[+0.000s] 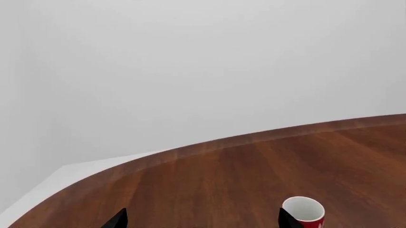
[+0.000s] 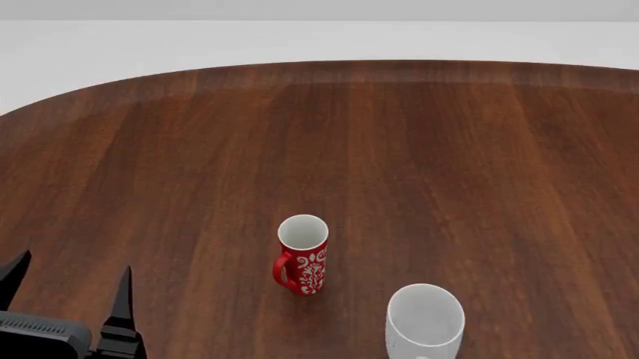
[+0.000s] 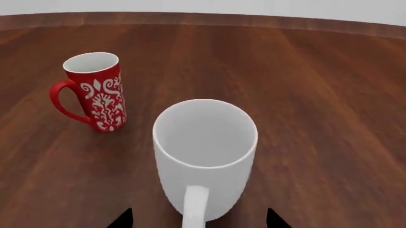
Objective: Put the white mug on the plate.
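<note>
The white mug (image 2: 424, 323) stands upright on the wooden table near its front edge, to the right of the red floral mug (image 2: 301, 254). In the right wrist view the white mug (image 3: 204, 152) fills the centre with its handle turned towards the camera. My right gripper (image 3: 198, 221) is open, with its fingertips (image 3: 121, 219) on either side of the handle end and not touching the mug. My left gripper (image 2: 70, 288) is open and empty at the front left, above the table. In its wrist view the left gripper (image 1: 203, 221) is spread wide. The plate is out of view.
The red mug also shows in the right wrist view (image 3: 95, 90) and in the left wrist view (image 1: 303, 211), beside one left fingertip. The round dark wooden table (image 2: 399, 127) curves away at the back and left, with pale floor beyond.
</note>
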{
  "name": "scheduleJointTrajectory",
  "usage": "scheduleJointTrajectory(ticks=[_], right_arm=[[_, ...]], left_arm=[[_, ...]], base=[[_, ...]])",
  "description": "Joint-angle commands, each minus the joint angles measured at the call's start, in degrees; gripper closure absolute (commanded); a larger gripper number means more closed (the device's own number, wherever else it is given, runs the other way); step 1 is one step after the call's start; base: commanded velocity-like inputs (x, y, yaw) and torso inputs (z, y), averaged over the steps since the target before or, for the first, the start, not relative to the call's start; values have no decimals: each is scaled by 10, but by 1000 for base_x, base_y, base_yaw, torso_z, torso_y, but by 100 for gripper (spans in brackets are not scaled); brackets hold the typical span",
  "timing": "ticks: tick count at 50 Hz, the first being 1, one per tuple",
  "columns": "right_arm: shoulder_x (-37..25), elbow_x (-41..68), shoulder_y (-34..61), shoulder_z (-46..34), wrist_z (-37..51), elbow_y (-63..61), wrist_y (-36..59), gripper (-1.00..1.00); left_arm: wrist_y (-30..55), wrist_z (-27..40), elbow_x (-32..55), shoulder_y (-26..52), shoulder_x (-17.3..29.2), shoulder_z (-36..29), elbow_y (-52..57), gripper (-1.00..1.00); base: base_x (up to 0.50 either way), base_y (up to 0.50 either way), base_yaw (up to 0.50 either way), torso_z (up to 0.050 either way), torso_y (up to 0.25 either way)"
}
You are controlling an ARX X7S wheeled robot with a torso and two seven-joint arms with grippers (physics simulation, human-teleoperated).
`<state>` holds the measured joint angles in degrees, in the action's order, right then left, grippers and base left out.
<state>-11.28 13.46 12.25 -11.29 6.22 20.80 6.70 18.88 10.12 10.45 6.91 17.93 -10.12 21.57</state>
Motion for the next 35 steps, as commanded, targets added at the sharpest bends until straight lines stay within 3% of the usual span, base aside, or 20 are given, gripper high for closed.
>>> scheduleJointTrajectory(ticks=[1, 35], right_arm=[[10, -3, 24, -5, -10, 70, -38, -100], [38, -11, 115, -12, -44, 320, -172, -100]], left_arm=[[-4, 1, 1, -1, 1, -3, -2, -100], [5, 10, 8, -5, 7, -8, 16, -100]], base=[[0, 0, 0, 0, 0], [0, 0, 0, 0, 0]])
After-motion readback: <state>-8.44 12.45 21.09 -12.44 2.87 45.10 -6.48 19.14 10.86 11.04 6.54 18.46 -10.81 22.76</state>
